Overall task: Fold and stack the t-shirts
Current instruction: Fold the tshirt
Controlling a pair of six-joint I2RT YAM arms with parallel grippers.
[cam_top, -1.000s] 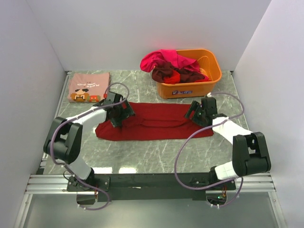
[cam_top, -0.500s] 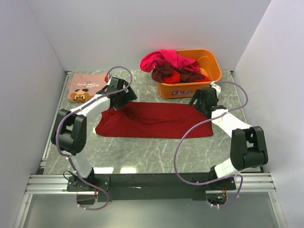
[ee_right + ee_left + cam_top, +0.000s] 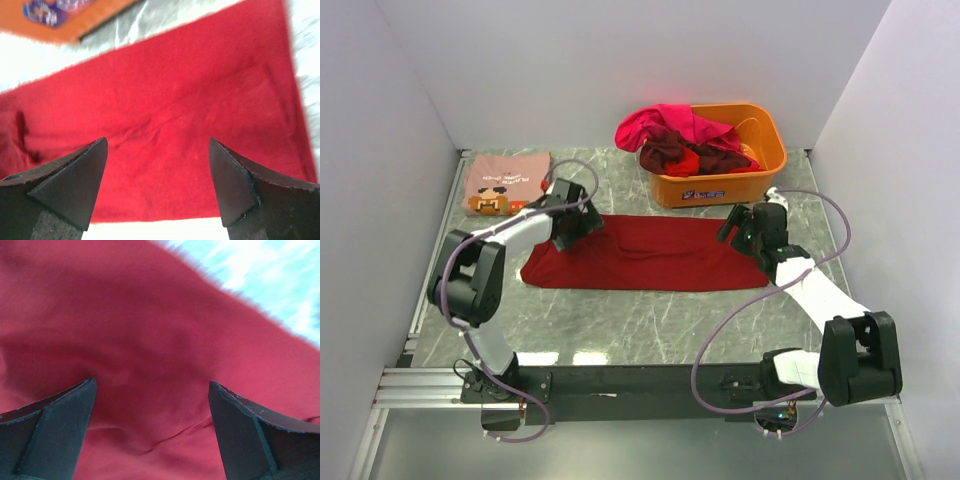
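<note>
One dark red t-shirt (image 3: 645, 253) lay as a long flat band across the middle of the marble table (image 3: 620, 320), faintly creased along its length. A dusty pink tee (image 3: 507, 182) sat folded at the far left, the writing above its pixel print too small to read. Magenta, maroon and red tees (image 3: 680, 130) spilled from the orange tub (image 3: 760, 170) at the far right; its blue label was blurred. The left gripper (image 3: 575, 225) and right gripper (image 3: 745, 230) were over the band's ends, jaws wide, holding nothing.

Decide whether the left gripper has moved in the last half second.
Yes. The left gripper has drawn away from the pink shirt, downward in the top view.
</note>
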